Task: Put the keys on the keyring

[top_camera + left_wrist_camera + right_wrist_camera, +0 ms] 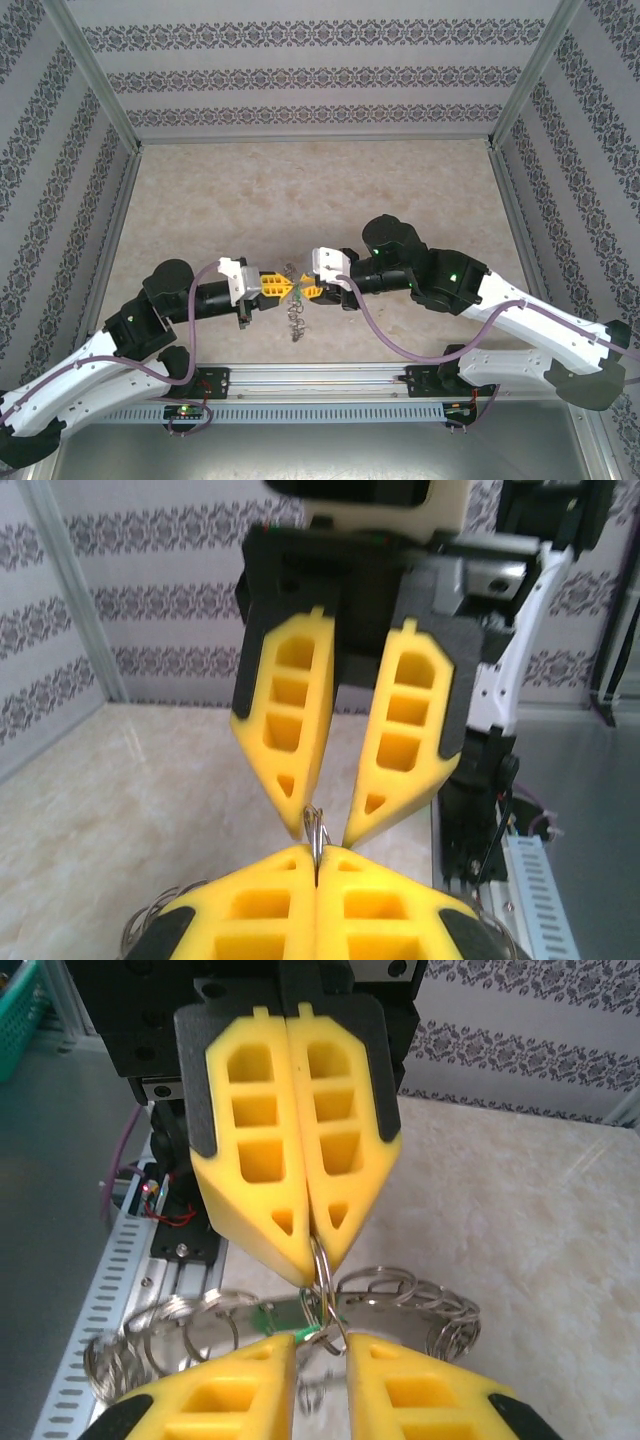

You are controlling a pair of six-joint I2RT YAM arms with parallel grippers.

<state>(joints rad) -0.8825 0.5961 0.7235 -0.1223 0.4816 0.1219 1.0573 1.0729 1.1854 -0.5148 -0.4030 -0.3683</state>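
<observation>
My two grippers meet tip to tip above the near middle of the table. The left gripper [281, 288] [317, 868] is shut on a thin metal loop of the keyring [322, 1265], which sticks out of its tips. Below that loop hangs a wreath of small rings [415, 1295] [294, 322]. The right gripper [306, 291] [320, 1352] is open, its fingers either side of the loop's lower end. Silvery rings with a bright green piece among them hang just behind that gap. I cannot tell whether any key is threaded on.
The beige table [300, 190] is walled by patterned panels on three sides. An aluminium rail [320, 378] with the arm bases runs along the near edge. A teal basket [20, 1010] stands off the table.
</observation>
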